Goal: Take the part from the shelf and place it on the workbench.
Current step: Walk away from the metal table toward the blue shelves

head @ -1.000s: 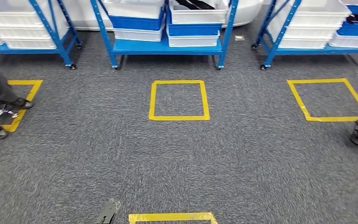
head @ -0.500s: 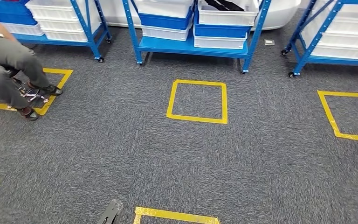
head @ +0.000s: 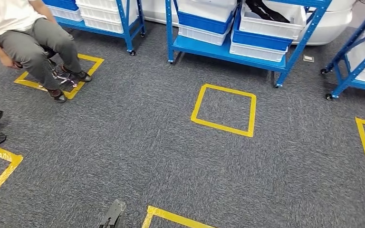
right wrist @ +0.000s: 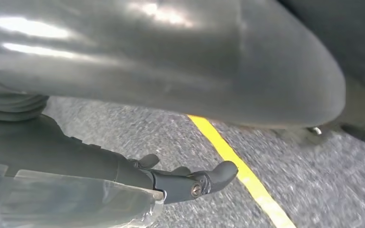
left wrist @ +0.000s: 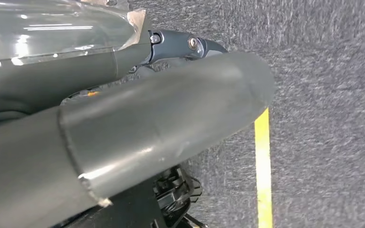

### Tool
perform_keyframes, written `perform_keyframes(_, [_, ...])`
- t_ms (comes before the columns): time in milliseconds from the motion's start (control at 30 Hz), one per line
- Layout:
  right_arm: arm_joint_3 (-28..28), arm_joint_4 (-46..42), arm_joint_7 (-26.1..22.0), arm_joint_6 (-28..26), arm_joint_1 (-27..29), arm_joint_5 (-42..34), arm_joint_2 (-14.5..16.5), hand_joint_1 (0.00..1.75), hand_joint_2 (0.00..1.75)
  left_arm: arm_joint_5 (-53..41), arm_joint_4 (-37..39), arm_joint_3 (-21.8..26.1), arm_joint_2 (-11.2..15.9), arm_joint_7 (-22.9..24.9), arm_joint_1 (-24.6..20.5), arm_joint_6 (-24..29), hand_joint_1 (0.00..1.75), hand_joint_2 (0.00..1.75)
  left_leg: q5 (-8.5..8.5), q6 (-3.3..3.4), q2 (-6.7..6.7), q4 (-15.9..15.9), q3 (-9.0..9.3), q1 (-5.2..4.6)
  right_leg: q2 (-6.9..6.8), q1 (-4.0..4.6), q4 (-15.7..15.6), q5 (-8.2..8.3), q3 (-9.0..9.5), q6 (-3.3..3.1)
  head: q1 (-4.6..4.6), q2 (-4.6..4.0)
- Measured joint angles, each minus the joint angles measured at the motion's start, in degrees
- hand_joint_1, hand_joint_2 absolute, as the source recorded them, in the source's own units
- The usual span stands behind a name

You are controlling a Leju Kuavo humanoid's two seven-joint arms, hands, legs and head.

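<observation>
Head view: shelf ahead, person seated at left

The blue shelf (head: 247,45) holds white and blue bins (head: 266,26); one has dark parts (head: 266,10) inside. A yellow floor square (head: 224,109) lies before it. Left hand (left wrist: 171,118) and right hand (right wrist: 190,183): open and empty.

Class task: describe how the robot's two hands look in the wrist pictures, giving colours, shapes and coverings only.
The left hand has a thick, rounded grey thumb with a glossy sheen, and dark fingers joined by a silver screw. The right hand looks alike: smooth grey thumb, dark fingers. Clear plastic film wraps part of each.
</observation>
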Motion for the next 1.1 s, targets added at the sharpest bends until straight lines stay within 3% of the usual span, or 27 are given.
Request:
perform_keyframes(67, [0.0,0.0,-0.1,0.2,0.2,0.3,0.0,0.0,0.0,0.0,0.0,0.0,0.0,-0.8,0.0,0.5,0.0,0.0,-0.74,-0.57,-0.61,0.2,0.62,-0.08,0.05,-0.35,-8.3,3.54,3.65,0.93,0.09,0.0])
perform_keyframes(133, [0.0,0.0,-0.1,0.3,0.2,0.4,0.1,0.0,0.0,-0.1,0.0,0.1,0.0,-1.2,0.0,0.8,0.0,0.0,-1.7,-1.34,-0.81,0.6,1.02,-0.4,0.19,-0.44,-13.2,4.68,5.95,0.32,0.06,0.0])
perform_keyframes(200, [-0.1,0.0,-0.1,0.3,0.2,0.4,0.3,0.0,0.0,-0.2,0.0,0.1,0.0,-1.4,0.1,0.9,0.0,0.0,-2.51,-1.9,-0.87,0.7,1.27,-0.4,0.26,-0.2,-13.7,4.08,6.29,-0.97,-0.13,0.0])
perform_keyframes(300, [-0.1,0.0,0.0,0.4,0.4,0.5,0.4,0.0,0.0,-0.2,-0.1,0.1,0.0,-1.5,0.1,0.9,0.0,0.0,-3.23,-2.43,-0.52,1.8,1.32,-0.01,0.28,-0.33,-13.8,3.47,7.81,-2.03,-0.32,0.0])
perform_keyframes(367, [-0.1,0.0,0.0,0.4,0.5,0.6,0.4,0.0,0.0,-0.2,-0.1,0.1,0.1,-1.5,0.2,1.0,0.0,0.0,-4.52,-2.94,0.3,6.9,-1.35,0.15,0.26,-0.45,-13.9,2.62,9.35,-2.7,-0.62,0.0])
perform_keyframes(433, [-0.3,0.0,0.0,0.4,0.5,0.6,0.4,0.0,0.0,-0.3,-0.1,0.1,0.0,-1.5,0.3,1.0,0.0,0.0,-6.01,-3.36,0.86,15.5,-7.53,0.18,0.27,-0.32,-13.9,1.21,10.85,-3.07,-0.78,0.0])
perform_keyframes(467, [-0.4,0.0,0.0,0.4,0.6,0.6,0.4,0.0,0.0,-0.4,-0.1,0.1,0.0,-1.5,0.5,1.0,0.0,0.0,-5.75,-3.34,0.94,18.5,-10.6,0.18,0.31,-0.22,-14.0,0.41,11.69,-3.12,-0.77,0.0])
perform_keyframes(500, [-0.5,0.0,0.0,0.4,0.8,0.6,0.4,0.0,0.0,-0.5,0.0,0.1,0.0,-1.5,0.6,1.0,0.0,0.0,-4.22,-3.12,0.95,19.4,-12.74,0.12,0.36,-0.12,-14.1,-0.42,12.6,-3.13,-0.79,0.0])
perform_keyframes(533, [-0.5,0.0,0.0,0.4,0.9,0.6,0.4,0.0,0.0,-0.6,0.0,0.1,0.0,-1.5,0.7,1.0,0.0,0.0,-1.37,-2.68,0.95,17.8,-13.63,-0.02,0.4,0.01,-14.3,-1.29,13.74,-3.13,-0.79,0.0])
perform_keyframes(567, [-0.6,0.0,0.0,0.4,1.0,0.6,0.4,0.0,0.0,-0.7,0.0,0.1,0.0,-1.5,0.8,1.0,0.0,0.0,2.36,-2.01,0.94,14.2,-13.49,-0.29,0.43,0.15,-14.7,-2.18,15.13,-3.12,-0.82,0.0])
perform_keyframes(600, [-0.6,0.0,0.0,0.4,1.2,0.6,0.5,0.0,0.0,-0.7,0.0,0.1,0.1,-1.5,0.8,1.0,0.0,0.0,5.57,-1.09,1.01,10.5,-12.75,-0.67,0.42,0.12,-15.6,-3.0,16.58,-3.12,-0.69,0.0])
perform_keyframes(633, [-0.6,0.0,0.0,0.4,1.2,0.6,0.7,0.0,0.0,-0.7,0.0,0.1,0.2,-1.5,0.9,0.9,0.0,0.0,7.7,-0.15,1.1,7.5,-11.69,-1.17,0.4,0.33,-16.6,-3.63,17.97,-2.95,-0.41,-0.02])
perform_keyframes(667, [-0.7,0.0,0.0,0.4,1.1,0.6,0.9,0.0,0.0,-0.7,0.0,0.1,0.3,-1.6,0.9,0.9,0.0,0.0,8.37,0.75,1.16,5.5,-10.59,-1.7,0.39,0.18,-17.9,-3.99,19.22,-2.7,-0.3,-0.02])
perform_keyframes(733, [-0.9,-0.1,0.0,0.3,0.8,0.6,1.2,0.0,0.0,-0.8,0.0,0.1,0.4,-1.6,1.0,0.9,0.0,0.0,6.5,2.16,0.98,3.1,-7.79,-2.46,0.23,0.42,-19.8,-3.21,21.16,-1.44,-0.51,-0.03])
perform_keyframes(800, [-1.0,-0.1,0.0,0.3,0.5,0.6,1.3,0.0,0.0,-0.8,0.0,0.2,0.3,-1.7,1.0,0.9,0.0,0.0,4.7,2.82,0.57,-0.7,-3.83,-2.37,0.12,0.69,-16.6,-0.11,20.79,0.48,-0.99,-0.02])
perform_keyframes(833, [-1.0,-0.1,0.0,0.3,0.4,0.6,1.3,0.0,0.0,-0.8,-0.1,0.3,0.3,-1.8,1.0,0.8,0.0,0.0,4.12,2.84,0.47,-2.3,-1.76,-2.12,0.19,0.67,-12.5,1.32,18.87,1.04,-0.93,-0.02])
perform_keyframes(867, [-1.0,-0.1,0.0,0.3,0.4,0.6,1.2,0.0,0.0,-0.8,-0.1,0.3,0.3,-1.8,0.9,0.8,0.0,0.0,3.73,2.75,0.39,-3.6,0.09,-1.82,0.29,0.63,-8.3,1.82,16.39,1.13,-0.96,-0.01])
perform_keyframes(900, [-1.0,-0.1,0.0,0.3,0.4,0.7,1.1,0.0,0.0,-0.8,-0.1,0.4,0.2,-1.8,0.9,0.8,0.0,0.0,3.17,2.5,0.35,-4.4,1.72,-1.64,0.4,0.42,-4.7,0.9,13.51,0.73,-0.97,-0.01])
perform_keyframes(933, [-1.1,-0.1,0.1,0.3,0.4,0.7,1.1,0.0,0.0,-0.8,-0.1,0.5,0.1,-1.8,0.9,0.7,0.0,0.0,2.53,2.29,0.19,-5.0,3.14,-1.38,0.45,0.35,-2.6,-1.33,10.68,-0.04,-0.95,0.0])
perform_keyframes(967, [-1.1,-0.1,0.1,0.3,0.4,0.8,1.0,0.0,0.0,-0.8,-0.1,0.6,0.0,-1.8,0.9,0.7,0.0,0.0,1.72,1.97,-0.01,-5.4,4.44,-1.19,0.45,0.22,-2.0,-4.07,8.35,-0.41,-0.97,0.0])
perform_keyframes(1000, [-1.1,-0.1,0.1,0.3,0.5,0.9,1.0,0.0,0.0,-0.8,0.0,0.7,-0.1,-1.8,1.0,0.7,0.0,0.0,0.78,1.58,-0.23,-5.6,5.82,-0.95,0.45,0.05,-2.5,-6.52,6.51,-0.33,-0.95,0.0])
perform_keyframes(1033, [-1.1,0.0,0.1,0.3,0.6,1.0,0.9,0.0,0.0,-0.8,0.0,0.7,-0.2,-1.7,1.0,0.7,0.0,0.0,-0.3,1.13,-0.46,-5.8,7.27,-0.66,0.44,-0.18,-4.1,-7.68,5.22,0.22,-0.91,0.0])
perform_keyframes(1067, [-1.1,0.0,0.1,0.3,0.7,1.1,0.8,0.0,0.0,-0.8,0.0,0.8,-0.2,-1.7,1.0,0.6,0.0,0.0,-1.4,0.67,-0.63,-5.8,8.7,-0.34,0.43,-0.51,-6.6,-6.93,4.48,1.4,-0.85,0.0])
perform_keyframes(1100, [-1.2,0.0,0.1,0.4,1.0,1.2,0.7,0.0,0.0,-0.8,0.0,1.0,-0.3,-1.7,1.1,0.6,0.0,0.0,-2.57,0.15,-0.73,-5.8,9.9,-0.08,0.27,-0.85,-9.5,-3.91,4.25,2.97,-0.69,0.0])
